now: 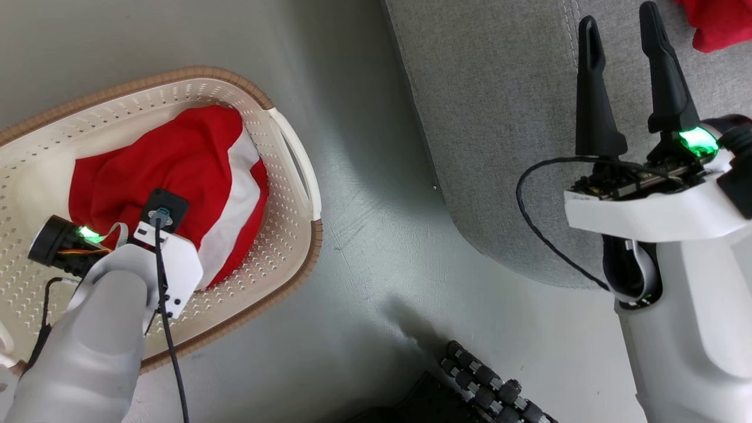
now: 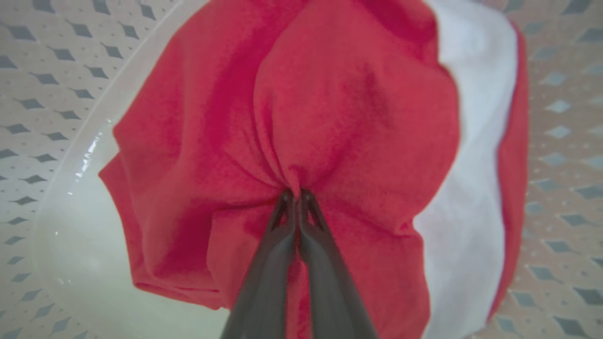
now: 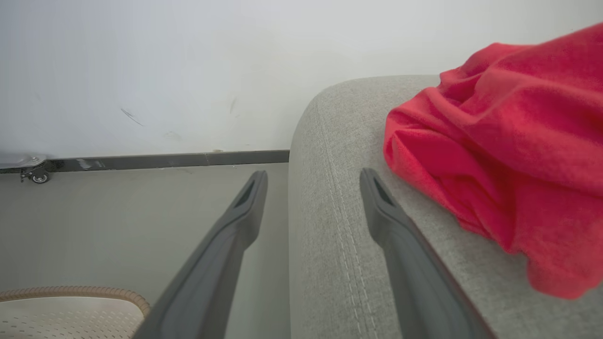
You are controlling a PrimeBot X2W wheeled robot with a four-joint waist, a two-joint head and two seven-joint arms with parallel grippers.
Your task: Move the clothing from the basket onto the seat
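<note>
Seat [image 1: 499,117] carries one red garment [image 1: 719,23] near its edge; basket [image 1: 276,235] beside it holds the second garment [image 1: 176,153]. Left gripper [image 2: 296,194] is clenched on a fold of that cloth, so lifting clear should come next; right gripper [image 1: 618,14] hangs spread and empty over the seat.

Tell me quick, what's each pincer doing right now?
Left pincer: shut on the red garment in the basket.
Right pincer: open, empty, at the seat edge.
</note>
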